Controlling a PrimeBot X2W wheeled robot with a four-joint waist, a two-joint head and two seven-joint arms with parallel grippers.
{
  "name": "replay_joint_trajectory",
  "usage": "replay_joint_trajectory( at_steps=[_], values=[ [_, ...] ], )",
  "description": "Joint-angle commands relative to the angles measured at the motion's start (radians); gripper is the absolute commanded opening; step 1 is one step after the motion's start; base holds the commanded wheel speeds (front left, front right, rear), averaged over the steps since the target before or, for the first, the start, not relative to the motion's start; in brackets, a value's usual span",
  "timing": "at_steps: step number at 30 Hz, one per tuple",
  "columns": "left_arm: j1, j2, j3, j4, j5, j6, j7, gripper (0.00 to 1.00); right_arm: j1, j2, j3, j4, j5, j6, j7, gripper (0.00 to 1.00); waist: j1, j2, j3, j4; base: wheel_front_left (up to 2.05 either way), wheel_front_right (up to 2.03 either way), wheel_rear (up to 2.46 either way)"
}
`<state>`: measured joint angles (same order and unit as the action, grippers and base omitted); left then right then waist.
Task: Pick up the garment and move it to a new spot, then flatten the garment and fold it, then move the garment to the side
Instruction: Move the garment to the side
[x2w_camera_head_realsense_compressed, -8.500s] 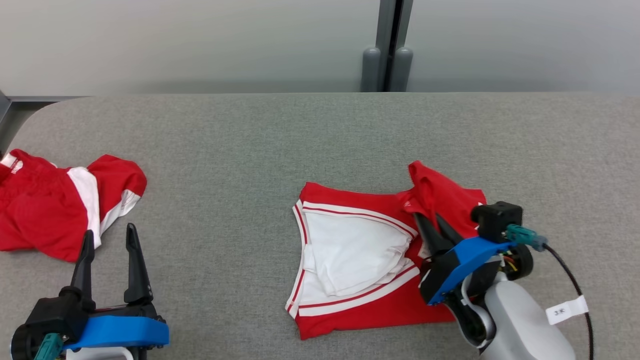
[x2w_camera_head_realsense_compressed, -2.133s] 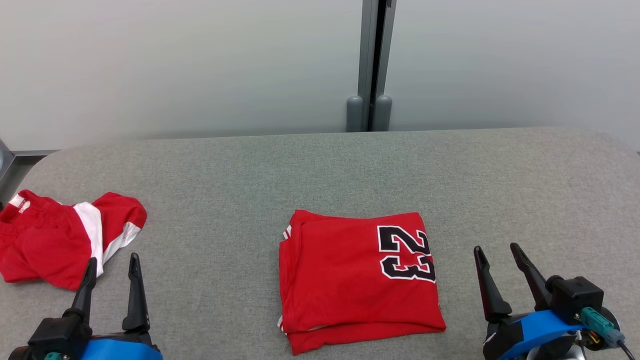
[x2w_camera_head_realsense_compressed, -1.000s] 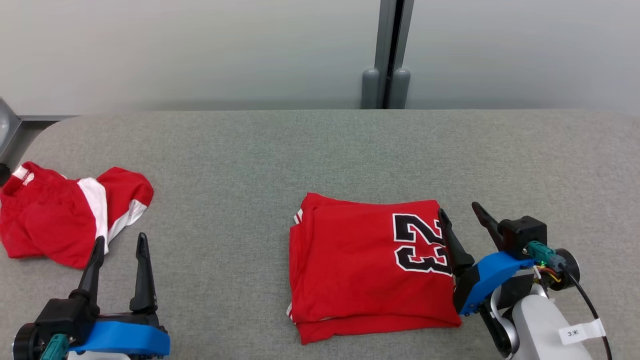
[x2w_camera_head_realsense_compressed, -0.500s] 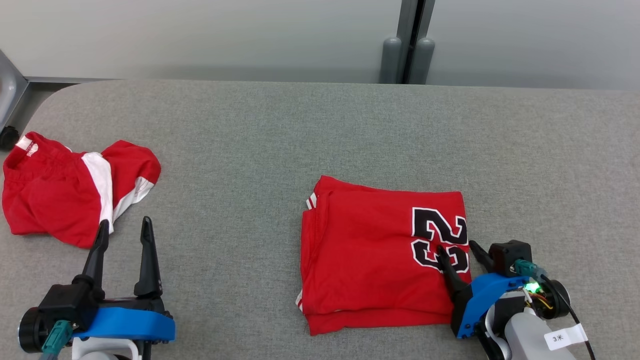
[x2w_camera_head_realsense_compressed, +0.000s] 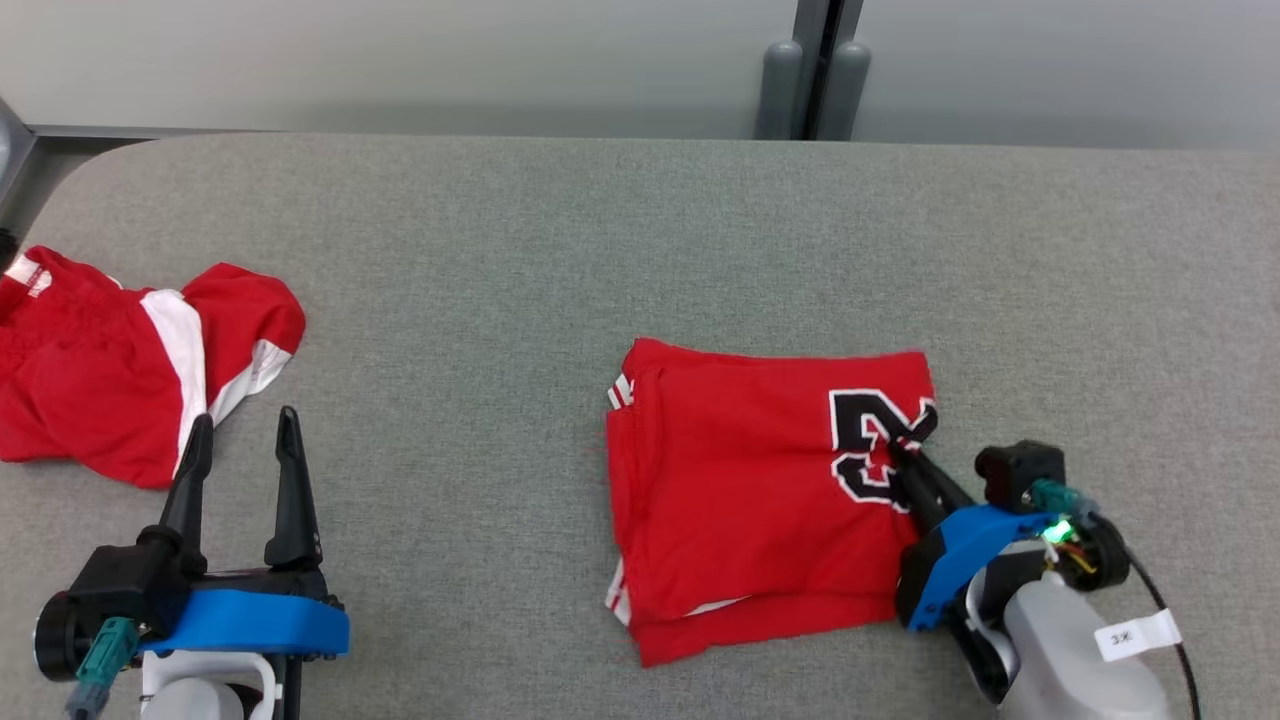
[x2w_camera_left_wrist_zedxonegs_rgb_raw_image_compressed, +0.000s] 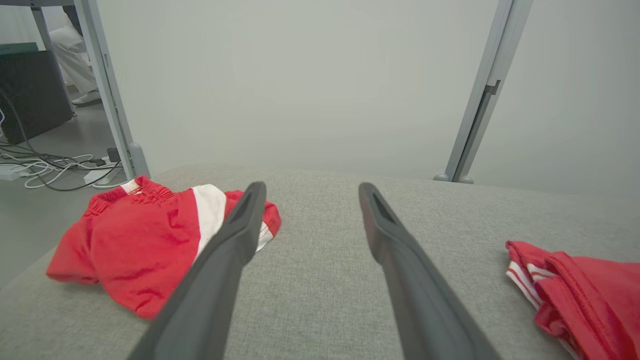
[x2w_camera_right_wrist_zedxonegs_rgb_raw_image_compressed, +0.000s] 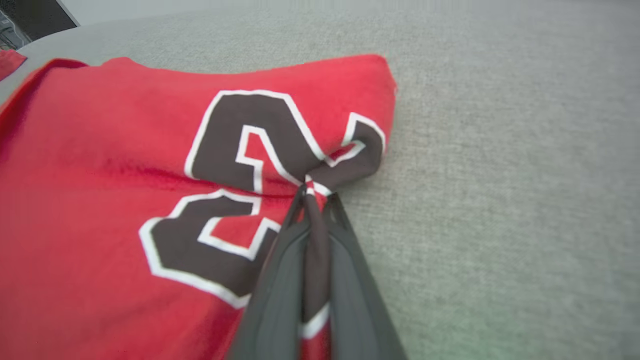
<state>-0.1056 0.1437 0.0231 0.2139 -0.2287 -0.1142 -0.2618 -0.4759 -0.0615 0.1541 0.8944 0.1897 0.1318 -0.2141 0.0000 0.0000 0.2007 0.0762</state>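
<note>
The garment (x2w_camera_head_realsense_compressed: 750, 480) is a folded red jersey with a black number outlined in white, lying right of centre on the grey table (x2w_camera_head_realsense_compressed: 600, 250). My right gripper (x2w_camera_head_realsense_compressed: 903, 447) is shut on its right edge, pinching the cloth at the number into a bunch. In the right wrist view the garment (x2w_camera_right_wrist_zedxonegs_rgb_raw_image_compressed: 100, 175) puckers toward the right gripper (x2w_camera_right_wrist_zedxonegs_rgb_raw_image_compressed: 315, 192), with cloth squeezed between the two fingers. My left gripper (x2w_camera_head_realsense_compressed: 242, 435) stands open at the lower left, holding nothing. In the left wrist view the left gripper (x2w_camera_left_wrist_zedxonegs_rgb_raw_image_compressed: 310, 192) points across the table, and the garment's corner (x2w_camera_left_wrist_zedxonegs_rgb_raw_image_compressed: 575, 285) shows at the right.
A second red and white piece of clothing (x2w_camera_head_realsense_compressed: 120, 370) lies crumpled at the table's left edge, just beyond my left fingertips, and appears as red and white clothing (x2w_camera_left_wrist_zedxonegs_rgb_raw_image_compressed: 145, 240) in the left wrist view. A pale wall with a grey post (x2w_camera_head_realsense_compressed: 815, 70) stands behind the table.
My right gripper has come in over the garment's right edge and shut on it, bunching the cloth at the number. The head camera has shifted. The left gripper stays open.
</note>
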Motion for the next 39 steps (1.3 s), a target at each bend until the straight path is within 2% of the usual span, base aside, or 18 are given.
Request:
replay_joint_trajectory(
  at_steps=[1,11,16,22,30,39],
  values=[
    [-0.016,-0.003,0.005,-0.005,0.002,-0.002,-0.004,1.00,-0.021,-0.022,-0.008,0.003,-0.008,-0.002,-0.006,0.00,0.0000,0.0000,0.004,-0.001,0.00,0.00,0.00],
    [-0.096,-0.008,0.018,-0.055,0.002,-0.013,-0.003,1.00,-0.135,-0.130,-0.093,-0.066,-0.069,-0.002,-0.012,0.00,0.0000,0.0000,0.132,-0.087,0.00,0.00,0.00],
    [-0.132,0.014,0.023,-0.090,0.007,-0.017,-0.004,1.00,-0.163,-0.174,-0.146,-0.128,-0.081,-0.002,-0.010,0.00,0.0000,0.0000,0.205,-0.154,0.00,0.00,0.00],
    [-0.166,0.045,0.032,-0.128,0.007,-0.016,-0.004,1.00,-0.149,-0.218,-0.230,-0.217,-0.096,-0.001,0.008,0.00,0.0000,0.0000,0.265,-0.204,0.00,0.00,0.00],
    [-0.180,0.067,0.028,-0.156,0.002,-0.017,-0.004,1.00,-0.223,-0.217,-0.237,-0.345,-0.143,-0.001,0.083,0.00,0.0000,0.0000,0.305,-0.213,0.00,0.00,0.00],
    [-0.214,0.075,0.007,-0.163,-0.014,-0.017,-0.003,1.00,-0.393,-0.331,-0.282,-0.321,-0.180,-0.001,0.180,0.00,0.0000,0.0000,0.361,-0.162,0.00,0.00,0.00]
  ],
)
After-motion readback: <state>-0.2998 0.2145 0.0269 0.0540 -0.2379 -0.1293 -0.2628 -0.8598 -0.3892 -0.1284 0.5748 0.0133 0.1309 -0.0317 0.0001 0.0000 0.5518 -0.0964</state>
